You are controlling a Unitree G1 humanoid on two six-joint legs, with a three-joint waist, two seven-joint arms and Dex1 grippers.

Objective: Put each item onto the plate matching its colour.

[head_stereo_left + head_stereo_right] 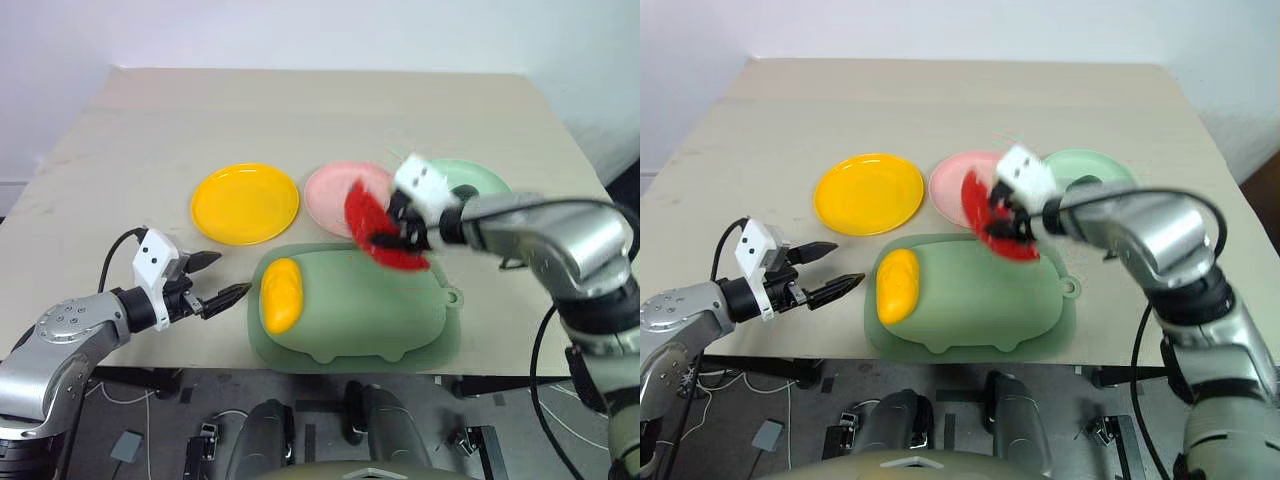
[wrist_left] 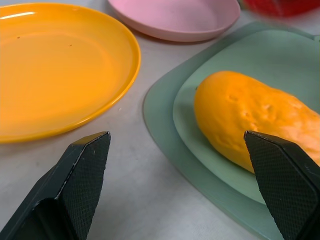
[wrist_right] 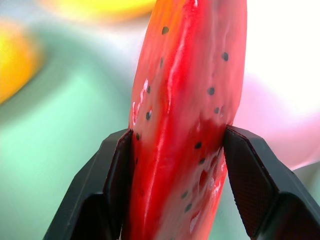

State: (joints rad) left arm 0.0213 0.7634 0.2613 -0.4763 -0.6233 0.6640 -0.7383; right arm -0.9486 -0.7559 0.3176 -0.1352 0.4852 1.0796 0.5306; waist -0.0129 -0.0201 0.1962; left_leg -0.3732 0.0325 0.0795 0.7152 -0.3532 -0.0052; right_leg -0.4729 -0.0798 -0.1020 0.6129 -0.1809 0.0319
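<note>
My right gripper (image 1: 398, 232) is shut on a red seeded watermelon wedge (image 1: 368, 222) and holds it in the air over the far edge of the sage-green tray (image 1: 370, 325), just in front of the pink plate (image 1: 328, 188). In the right wrist view both fingers (image 3: 117, 170) press the wedge (image 3: 190, 100) from either side. A yellow-orange mango-like fruit (image 1: 281, 294) lies on the tray's left end. My left gripper (image 1: 228, 275) stands open just left of the fruit, low over the table. The yellow plate (image 1: 245, 203) lies to the left of the pink one, and the mint green plate (image 1: 482, 180) lies to its right.
The three plates sit in a row across the middle of the wooden table (image 1: 300, 110), with bare tabletop behind them. The tray lies at the table's front edge. A black cable (image 1: 112, 258) loops off my left wrist.
</note>
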